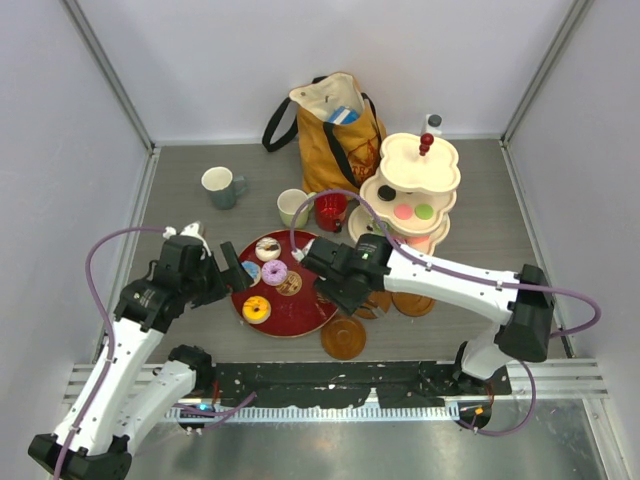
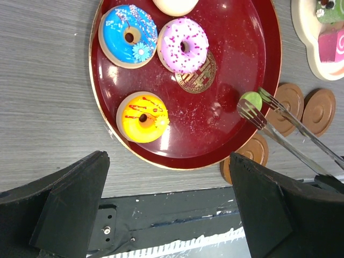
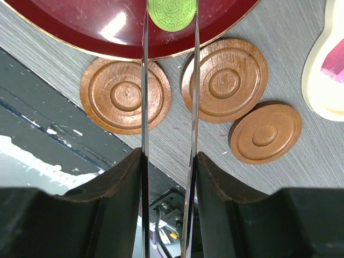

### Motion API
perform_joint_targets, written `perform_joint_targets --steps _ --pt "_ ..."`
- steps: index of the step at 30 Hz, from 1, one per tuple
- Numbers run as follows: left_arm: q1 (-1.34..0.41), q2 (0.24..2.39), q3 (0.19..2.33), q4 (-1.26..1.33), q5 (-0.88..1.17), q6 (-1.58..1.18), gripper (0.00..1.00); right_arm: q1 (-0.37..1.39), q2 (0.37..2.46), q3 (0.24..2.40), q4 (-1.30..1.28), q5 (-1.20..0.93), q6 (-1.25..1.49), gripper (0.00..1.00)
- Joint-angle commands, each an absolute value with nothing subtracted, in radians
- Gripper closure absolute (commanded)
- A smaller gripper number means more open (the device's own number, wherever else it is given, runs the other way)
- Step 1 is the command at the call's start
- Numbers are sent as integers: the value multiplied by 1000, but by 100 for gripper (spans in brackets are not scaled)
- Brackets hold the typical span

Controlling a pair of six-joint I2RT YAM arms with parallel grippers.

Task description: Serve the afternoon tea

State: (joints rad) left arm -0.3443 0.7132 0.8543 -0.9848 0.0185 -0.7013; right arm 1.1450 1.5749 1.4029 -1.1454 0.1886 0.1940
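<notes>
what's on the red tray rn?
White donut, blue donut, purple donut, yellow donut, and a green macaron between the tongs held in the right claw. In the top view that arm covers the tray on its right side.

**Tray hemmed in on the right, free ground on the left**

The right side of the round dark-red lacquer tray (image 2: 236, 54) is crowded. The right gripper (image 3: 169, 161), clamping silver metal tongs (image 2: 271, 131), reaches over that rim, and three brown round wooden saucers (image 3: 125, 95) lie just beside it. Behind the tray stand a pale green mug (image 1: 293, 207) and a red mug (image 1: 330, 211), with the cream three-tier stand (image 1: 420, 165) behind-right. Left of the tray, beyond the left gripper (image 2: 169, 161) with its jaws spread wide, bare grey wood-grain table (image 2: 43, 80) lies free.
</notes>
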Motion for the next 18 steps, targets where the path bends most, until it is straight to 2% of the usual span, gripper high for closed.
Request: perform_joint_targets --steps 1,10,18 --pt "-339 695 897 -960 9 -692 0 1144 1471 1450 -1060 213 239 63" --pt "-339 672 902 -974 -44 -692 0 1103 1364 1454 -973 290 313 65" --pt "-339 626 919 -953 -64 -666 0 908 1140 1339 -948 293 364 65"
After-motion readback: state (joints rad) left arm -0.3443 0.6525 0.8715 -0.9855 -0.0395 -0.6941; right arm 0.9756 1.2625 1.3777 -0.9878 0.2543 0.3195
